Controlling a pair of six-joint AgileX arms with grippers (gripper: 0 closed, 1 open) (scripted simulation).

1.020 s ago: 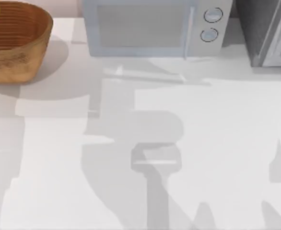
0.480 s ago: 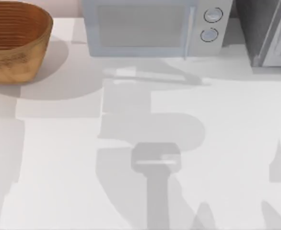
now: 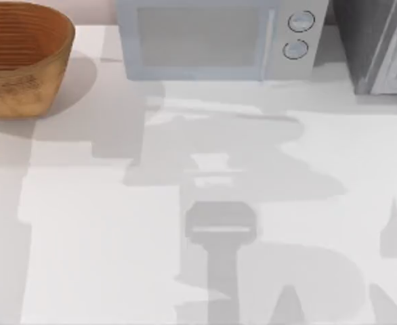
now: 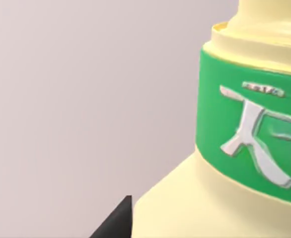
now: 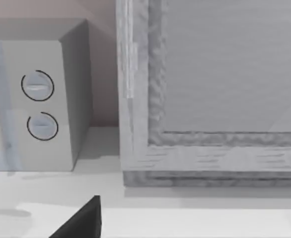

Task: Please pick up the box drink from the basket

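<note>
The basket (image 3: 17, 62) stood at the tabletop's (image 3: 83, 244) far left corner, its left part cut off by the top view's edge, its ribbed inside bare where it could be seen. Beside it stood a white microwave (image 3: 205, 40), and at the far right a grey cabinet (image 3: 381, 47), both cropped at the top. Broad grey shadows lay across the tabletop.

In the left wrist view the box drink (image 4: 225, 208) hung very close in front of a plain wall, clear of the basket. It was cut off on three sides; its green band (image 4: 245, 124) with white lettering and its pale yellow shoulder could be made out, but not its cap. The left gripper (image 4: 150, 224) was clamped on it, one dark finger (image 4: 116, 225) lying against the shoulder and the other out of frame.

The right gripper (image 5: 83, 220) hung low before the microwave and the cabinet, a single dark tip in sight; whether its fingers were apart could not be told.

A second before, a pale bit of the drink had sat at the top view's upper left corner over the basket; it had since left that corner. The shadows had spread and shifted, while the basket and microwave had stayed put.
</note>
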